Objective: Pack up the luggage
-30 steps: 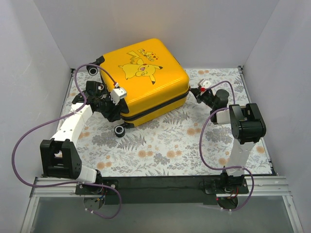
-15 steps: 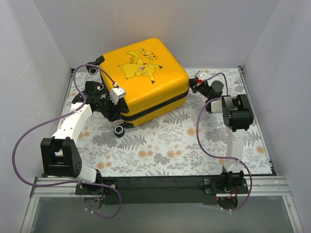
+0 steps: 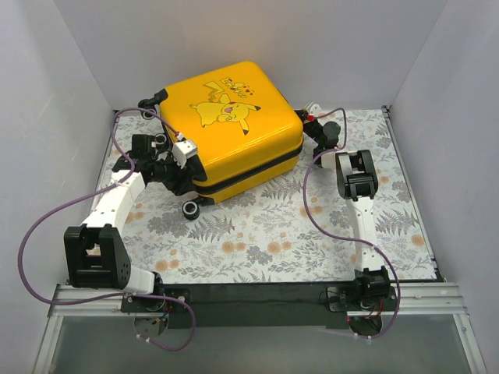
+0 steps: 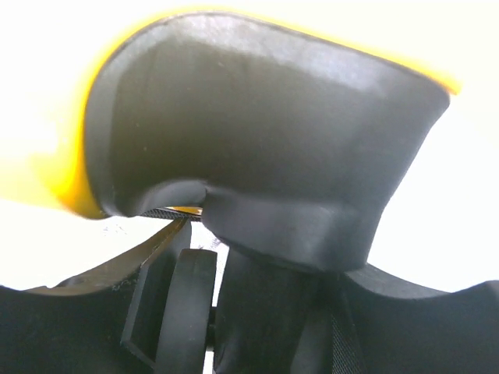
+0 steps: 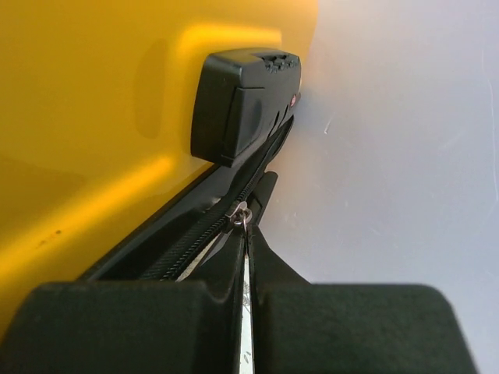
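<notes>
Yellow luggage [image 3: 234, 132] unmoved; right gripper [image 5: 246, 234] advanced rearward, clamping zipper pull [image 5: 242, 216].

The suitcase [image 3: 234, 136] lies at the back of the counter [image 3: 265, 234]. The left hand [image 3: 173, 165] is against its left side and the right hand [image 3: 306, 125] against its right.

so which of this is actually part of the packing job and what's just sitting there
Part of the job:
- luggage, lid shut
- zipper pull, pinched at the tips of the right end effector
- left end effector, against the luggage's wheeled end

Just there:
- floral mat
- purple cables
</notes>
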You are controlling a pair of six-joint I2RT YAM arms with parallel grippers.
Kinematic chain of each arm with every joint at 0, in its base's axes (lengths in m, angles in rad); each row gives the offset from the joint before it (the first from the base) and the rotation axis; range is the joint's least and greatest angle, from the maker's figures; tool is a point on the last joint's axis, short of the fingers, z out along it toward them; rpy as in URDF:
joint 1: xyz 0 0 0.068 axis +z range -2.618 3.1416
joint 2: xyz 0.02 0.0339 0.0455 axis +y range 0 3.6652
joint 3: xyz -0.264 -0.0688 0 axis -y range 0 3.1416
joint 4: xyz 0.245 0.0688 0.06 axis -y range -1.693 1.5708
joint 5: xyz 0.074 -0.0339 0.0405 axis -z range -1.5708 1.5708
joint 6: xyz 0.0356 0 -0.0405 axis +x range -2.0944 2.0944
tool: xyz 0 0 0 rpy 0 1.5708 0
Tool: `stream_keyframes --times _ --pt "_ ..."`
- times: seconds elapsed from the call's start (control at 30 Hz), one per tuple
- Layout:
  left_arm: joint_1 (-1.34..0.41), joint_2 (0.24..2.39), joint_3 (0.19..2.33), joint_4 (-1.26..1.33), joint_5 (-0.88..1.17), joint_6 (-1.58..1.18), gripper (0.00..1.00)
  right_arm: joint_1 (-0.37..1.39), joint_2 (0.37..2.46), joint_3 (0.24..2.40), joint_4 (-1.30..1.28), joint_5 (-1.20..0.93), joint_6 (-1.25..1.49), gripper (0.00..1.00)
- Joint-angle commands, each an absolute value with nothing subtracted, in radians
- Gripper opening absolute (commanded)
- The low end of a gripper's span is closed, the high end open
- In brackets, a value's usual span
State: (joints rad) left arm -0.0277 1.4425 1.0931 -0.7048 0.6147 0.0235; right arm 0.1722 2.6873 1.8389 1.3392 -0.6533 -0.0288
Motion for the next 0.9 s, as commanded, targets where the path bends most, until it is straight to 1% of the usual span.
stream_keyframes --times 0.0,0.03,0.07,0.1,0.13,0.17,0.2,0.23,0.27,0.37,0.4,0.43,0.47,0.53,0.57,0.6,0.63,0.7,0.73,0.8,0.87 --pt "0.046 1.433 0.993 -0.799 0.409 -0.008 0.02 0.204 2.683 1.81 1.547 -0.57 -0.025 0.01" --pt "0.046 1.401 1.015 -0.798 0.46 -0.018 0.14 0.21 2.665 1.774 1.571 -0.581 -0.025 0.01" --pt "0.049 1.352 1.035 -0.795 0.5 -0.072 0.23 0.215 2.628 1.688 1.595 -0.592 -0.029 0.01" --pt "0.055 1.326 1.055 -0.789 0.535 -0.101 0.33 0.219 2.611 1.652 1.636 -0.606 -0.038 0.01" --pt "0.055 1.306 1.099 -0.773 0.614 -0.133 0.51 0.221 2.596 1.619 1.65 -0.612 -0.04 0.01" --pt "0.055 1.27 1.12 -0.773 0.658 -0.168 0.57 0.222 2.571 1.593 1.66 -0.618 -0.043 0.01" --pt "0.055 1.256 1.146 -0.781 0.704 -0.17 0.74 0.224 2.56 1.551 1.669 -0.62 -0.046 0.01" --pt "0.055 1.243 1.167 -0.79 0.754 -0.173 0.82 0.227 2.55 1.537 1.667 -0.621 -0.052 0.01" --pt "0.054 1.224 1.205 -0.792 0.815 -0.176 0.82 0.226 2.534 1.525 1.669 -0.626 -0.054 0.01" --pt "0.054 1.167 1.256 -0.801 0.845 -0.166 0.83 0.225 2.508 1.483 1.672 -0.637 -0.055 0.01" --pt "0.054 1.135 1.258 -0.79 0.819 -0.217 0.83 0.227 2.504 1.468 1.677 -0.644 -0.055 0.01" --pt "0.055 1.118 1.25 -0.685 0.772 -0.292 0.83 0.229 2.497 1.46 1.677 -0.647 -0.055 0.01" --pt "0.06 1.106 1.241 -0.616 0.626 -0.39 0.84 0.229 2.491 1.454 1.678 -0.65 -0.055 0.01" --pt "0.112 1.118 1.238 -0.488 0.55 -0.55 0.84 0.233 2.485 1.439 1.681 -0.663 -0.058 0.01" --pt "0.127 1.155 1.255 -0.473 0.516 -0.584 0.83 0.235 2.479 1.436 1.681 -0.669 -0.061 0.01" --pt "0.144 1.196 1.322 -0.474 0.449 -0.619 0.77 0.241 2.479 1.433 1.683 -0.678 -0.063 0.01" --pt "0.185 1.297 1.353 -0.483 0.427 -0.676 0.74 0.241 2.476 1.427 1.684 -0.684 -0.064 0.01" --pt "0.222 1.388 1.419 -0.486 0.349 -0.713 0.67 0.248 2.468 1.42 1.689 -0.702 -0.074 0.01" --pt "0.242 1.44 1.477 -0.488 0.327 -0.722 0.67 0.25 2.467 1.419 1.689 -0.709 -0.077 0.01" --pt "0.248 1.572 1.528 -0.489 0.278 -0.718 0.66 0.253 2.464 1.419 1.693 -0.724 -0.08 0.01" --pt "0.249 1.65 1.606 -0.5 0.284 -0.706 0.65 0.259 2.464 1.424 1.695 -0.733 -0.087 0.01"
